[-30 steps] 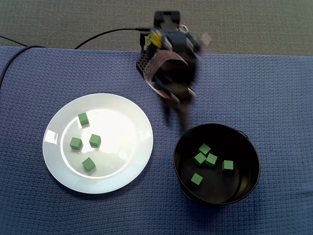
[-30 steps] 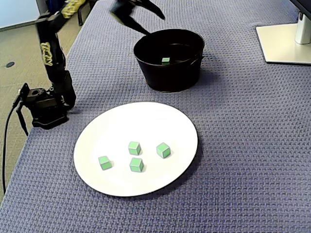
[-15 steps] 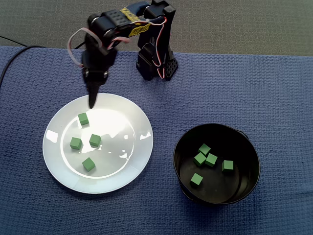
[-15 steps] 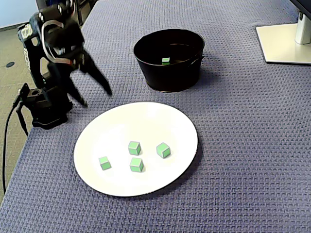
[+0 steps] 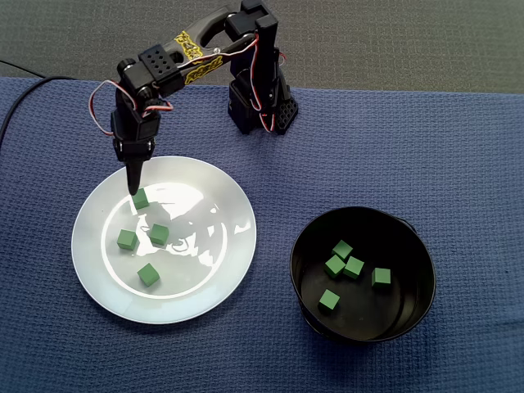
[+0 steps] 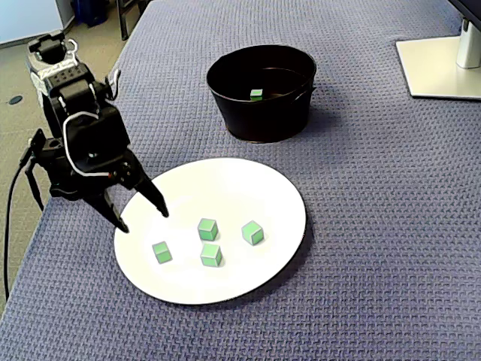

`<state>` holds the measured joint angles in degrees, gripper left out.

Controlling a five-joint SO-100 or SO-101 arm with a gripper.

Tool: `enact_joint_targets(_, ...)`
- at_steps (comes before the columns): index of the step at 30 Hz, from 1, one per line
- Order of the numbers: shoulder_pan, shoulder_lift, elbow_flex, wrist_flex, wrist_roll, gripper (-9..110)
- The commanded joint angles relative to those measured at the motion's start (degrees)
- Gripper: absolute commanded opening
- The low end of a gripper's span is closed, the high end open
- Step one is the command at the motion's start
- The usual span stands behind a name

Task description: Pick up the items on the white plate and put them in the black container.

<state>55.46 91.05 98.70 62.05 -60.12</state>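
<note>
A white plate (image 5: 221, 270) (image 6: 255, 188) holds several green cubes in both fixed views. My gripper (image 5: 133, 187) (image 6: 143, 220) hangs open over the plate's edge nearest the arm base, its two black fingers spread apart and nothing between them. Its tips point down just beside one green cube (image 5: 141, 199) (image 6: 161, 252), apart from it. The other cubes, such as the middle one (image 5: 159, 234) (image 6: 207, 229), lie farther in on the plate. The black container (image 5: 413, 246) (image 6: 261, 113) stands beside the plate with several green cubes (image 5: 343, 250) inside.
The arm base (image 5: 258, 110) (image 6: 71, 177) sits at the blue cloth's edge, with a black cable (image 5: 24, 90) (image 6: 15, 210) trailing off it. A white monitor foot (image 6: 443, 68) stands at the far right beyond the container.
The arm has swung from over the black container across to the plate and lowered, its open fingers now just beside the cube nearest the base. The cubes have not moved.
</note>
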Motion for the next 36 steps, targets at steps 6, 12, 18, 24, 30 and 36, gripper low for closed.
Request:
enact_joint_targets(6,-0.5,-2.5,3.2,-4.9,-1.9,25)
enact_joint_targets(12,-0.3,-5.0,3.9,-7.6,-3.3,24)
enact_joint_targets(18,0.1,-6.6,4.8,-10.8,-4.5,25)
enact_joint_targets(24,-0.2,-7.6,6.7,-13.3,-4.9,25)
enact_joint_targets(30,-0.6,-8.2,8.9,-15.7,-5.4,24)
enact_joint_targets(36,-1.0,-9.0,9.0,-16.4,-5.4,23)
